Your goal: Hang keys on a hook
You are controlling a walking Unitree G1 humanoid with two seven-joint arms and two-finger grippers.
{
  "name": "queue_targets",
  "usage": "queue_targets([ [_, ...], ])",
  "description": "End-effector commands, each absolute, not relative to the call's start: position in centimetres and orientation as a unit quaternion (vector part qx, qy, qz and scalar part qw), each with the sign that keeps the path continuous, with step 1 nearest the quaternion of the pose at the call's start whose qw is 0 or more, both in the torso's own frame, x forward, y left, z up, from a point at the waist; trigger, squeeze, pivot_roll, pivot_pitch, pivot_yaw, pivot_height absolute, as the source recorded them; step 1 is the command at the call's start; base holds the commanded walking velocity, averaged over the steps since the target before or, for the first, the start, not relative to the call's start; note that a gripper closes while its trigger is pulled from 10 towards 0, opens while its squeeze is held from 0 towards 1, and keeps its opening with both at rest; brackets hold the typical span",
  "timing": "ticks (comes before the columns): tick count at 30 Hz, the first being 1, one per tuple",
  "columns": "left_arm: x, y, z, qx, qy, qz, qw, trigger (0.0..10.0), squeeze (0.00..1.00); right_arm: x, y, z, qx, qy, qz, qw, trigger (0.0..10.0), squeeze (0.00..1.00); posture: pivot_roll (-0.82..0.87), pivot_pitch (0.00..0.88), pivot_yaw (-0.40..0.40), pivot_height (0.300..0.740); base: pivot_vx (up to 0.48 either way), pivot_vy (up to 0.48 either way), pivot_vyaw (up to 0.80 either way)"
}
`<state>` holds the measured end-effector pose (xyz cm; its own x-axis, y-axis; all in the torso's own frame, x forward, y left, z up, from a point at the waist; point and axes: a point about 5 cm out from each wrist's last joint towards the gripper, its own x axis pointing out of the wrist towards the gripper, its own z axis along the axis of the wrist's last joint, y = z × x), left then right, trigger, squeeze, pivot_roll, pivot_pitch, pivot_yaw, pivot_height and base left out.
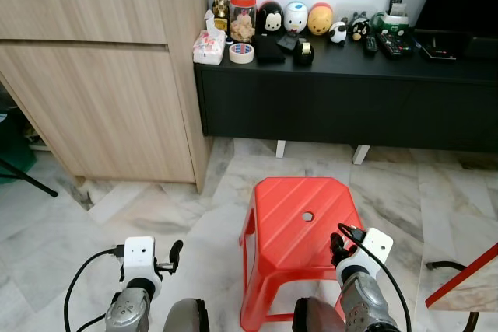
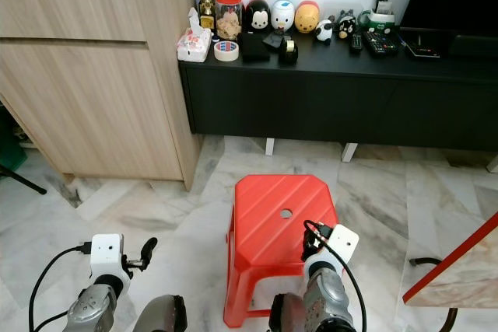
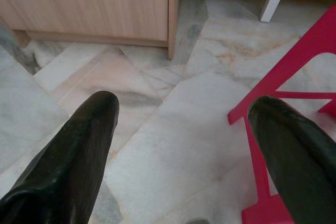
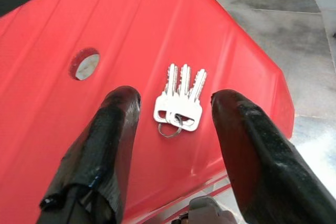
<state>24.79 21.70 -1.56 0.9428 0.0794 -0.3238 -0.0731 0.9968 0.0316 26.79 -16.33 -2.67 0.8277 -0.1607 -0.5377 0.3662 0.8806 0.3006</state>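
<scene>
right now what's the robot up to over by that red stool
The right gripper hangs open above a bunch of keys lying flat on the red stool, one finger on each side, nothing grasped yet. The left gripper is open and idle over the marble floor beside the stool. No hook can be made out.

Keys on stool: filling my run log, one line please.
right hand: open, straddling keys | keys: flat on red stool | left hand: open, idle

Shiny metal keys, glossy red plastic stool, polished marble floor
</scene>
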Motion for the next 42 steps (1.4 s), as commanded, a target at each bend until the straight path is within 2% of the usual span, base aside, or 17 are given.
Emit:
queue_targets([
  [1,24.9,21.8,-1.3,0.012,0.155,0.034,0.987,10.0,0.00,27.3,-16.3,-2.4,0.192,0.260,-0.138,0.936,10.0,0.00,0.11,0.071,-0.046,0.596,0.000,0.000,0.00],
  [7,26.1,21.3,0.3,0.008,0.105,0.022,0.994,10.0,0.00,27.8,-16.1,-1.9,0.191,0.257,-0.130,0.938,10.0,0.00,0.11,0.097,-0.049,0.596,0.000,0.000,0.00],
  [11,27.5,20.2,2.3,0.000,0.050,0.010,0.999,10.0,0.00,28.5,-15.8,-1.3,0.149,0.243,-0.109,0.952,10.0,0.00,0.11,0.120,-0.054,0.596,0.000,0.000,0.00],
  [17,28.2,19.3,3.9,-0.004,0.014,-0.004,1.000,10.0,0.00,28.5,-15.5,-1.3,0.150,0.245,-0.106,0.952,10.0,0.00,0.12,0.138,-0.057,0.596,0.000,0.000,0.00],
  [32,26.5,19.1,4.4,-0.001,0.006,-0.012,1.000,10.0,0.00,28.8,-15.2,-1.1,0.151,0.245,-0.099,0.953,10.0,0.00,0.15,0.169,-0.062,0.596,0.000,0.000,0.00],
  [37,25.9,18.8,4.9,-0.003,0.000,-0.011,1.000,10.0,0.00,28.8,-15.4,-1.2,0.203,0.251,-0.116,0.939,10.0,0.00,0.14,0.201,-0.067,0.596,0.000,0.000,0.00],
  [42,25.8,18.6,5.4,-0.005,-0.004,-0.011,1.000,10.0,0.00,29.0,-15.7,-1.0,0.208,0.240,-0.125,0.940,10.0,0.00,0.14,0.220,-0.070,0.596,0.000,0.000,0.00],
])
